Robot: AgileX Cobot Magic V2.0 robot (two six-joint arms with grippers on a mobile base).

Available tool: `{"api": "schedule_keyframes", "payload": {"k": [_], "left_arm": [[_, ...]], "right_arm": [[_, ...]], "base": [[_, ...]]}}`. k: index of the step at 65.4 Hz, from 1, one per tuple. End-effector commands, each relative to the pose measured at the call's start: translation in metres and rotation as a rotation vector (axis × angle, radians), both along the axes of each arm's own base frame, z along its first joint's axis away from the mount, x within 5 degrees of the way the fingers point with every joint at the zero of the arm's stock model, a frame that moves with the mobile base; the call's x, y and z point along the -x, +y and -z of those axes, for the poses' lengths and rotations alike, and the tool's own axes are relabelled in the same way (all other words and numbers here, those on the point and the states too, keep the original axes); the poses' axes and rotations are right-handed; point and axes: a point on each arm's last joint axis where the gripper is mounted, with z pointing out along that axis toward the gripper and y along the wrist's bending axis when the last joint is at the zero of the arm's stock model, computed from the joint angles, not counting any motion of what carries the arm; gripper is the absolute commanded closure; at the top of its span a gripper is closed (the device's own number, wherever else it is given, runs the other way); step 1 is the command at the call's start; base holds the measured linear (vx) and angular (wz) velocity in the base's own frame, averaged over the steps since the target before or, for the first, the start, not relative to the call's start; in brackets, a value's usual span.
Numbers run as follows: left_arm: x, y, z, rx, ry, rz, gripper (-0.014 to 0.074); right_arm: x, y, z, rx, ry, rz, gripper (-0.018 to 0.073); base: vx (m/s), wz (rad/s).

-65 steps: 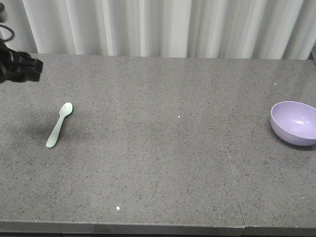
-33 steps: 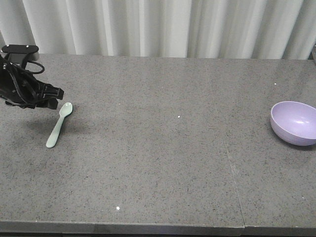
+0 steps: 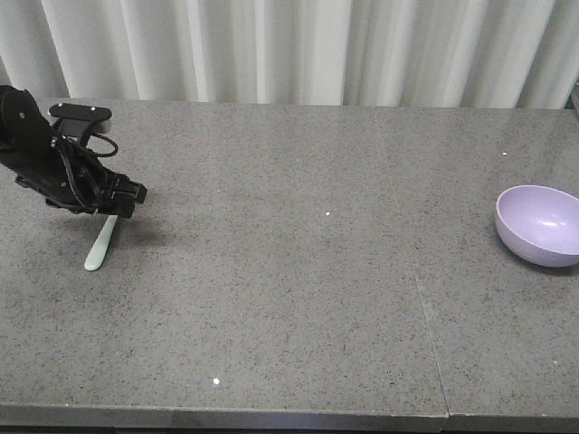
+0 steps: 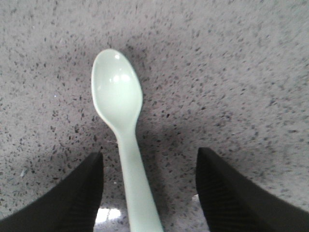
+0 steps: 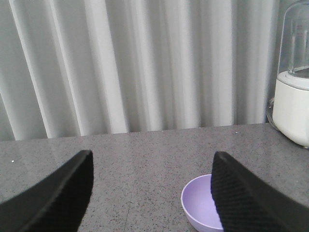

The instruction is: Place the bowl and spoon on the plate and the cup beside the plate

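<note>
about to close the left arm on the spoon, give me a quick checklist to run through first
1. Left end effector open: ok, fingers are spread.
2. Spoon lined up between the fingers: ok, though slightly off-centre in the wrist view.
3. Spoon lying flat on the table, scoop up: ok.
4. Fingers low enough to grip: cannot tell.
5. Plate located for the drop: not ok, no view shows it.
6. Right end effector out of the way: ok, open and held back short of the bowl.
</note>
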Motion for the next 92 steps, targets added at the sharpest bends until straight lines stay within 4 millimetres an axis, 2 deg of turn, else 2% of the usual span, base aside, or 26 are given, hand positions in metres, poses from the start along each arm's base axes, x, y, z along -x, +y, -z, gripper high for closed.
{"api": "schedule_keyframes", "payload": {"k": [1,20,43,58,69,83,92], "left_arm": [[-0.001,-0.002,-0.027,0.005,-0.100,-0.001,0.0182],[-0.002,-0.001,-0.023,-0.007,-0.092,-0.004,0.0182],[-0.005,0.000,0.005,-0.038,0.023,-0.007,0.0182],[-0.005,0.000,0.014,-0.035,0.069,-0.004,0.0196],[-0.003,0.000,0.016,-0.038,0.097,0.002,0.0326],[-0.002,0.000,0.017,-0.039,0.114,0.006,0.0596],[-0.001,0.000,0.016,-0.039,0.116,0.007,0.0604]], "right_arm": [[-0.001,-0.001,-0.014,0.006,-0.082,0.014,0.0049],[-0.001,-0.001,-0.014,0.005,-0.082,0.014,0.0049],[-0.001,-0.001,-0.013,0.004,-0.065,0.011,0.0049],[-0.001,-0.001,-0.013,0.001,-0.065,0.010,0.0049],[-0.001,-0.001,-0.013,0.001,-0.063,0.009,0.0049],[-0.001,-0.001,-0.012,0.003,-0.052,0.008,0.0049],[-0.001,-0.001,-0.010,0.006,-0.034,0.006,0.0050]], "base": [[0.00,0.00],[0.00,0.00],[0.00,0.00],[0.00,0.00],[0.00,0.00],[0.00,0.00],[0.00,0.00]]}}
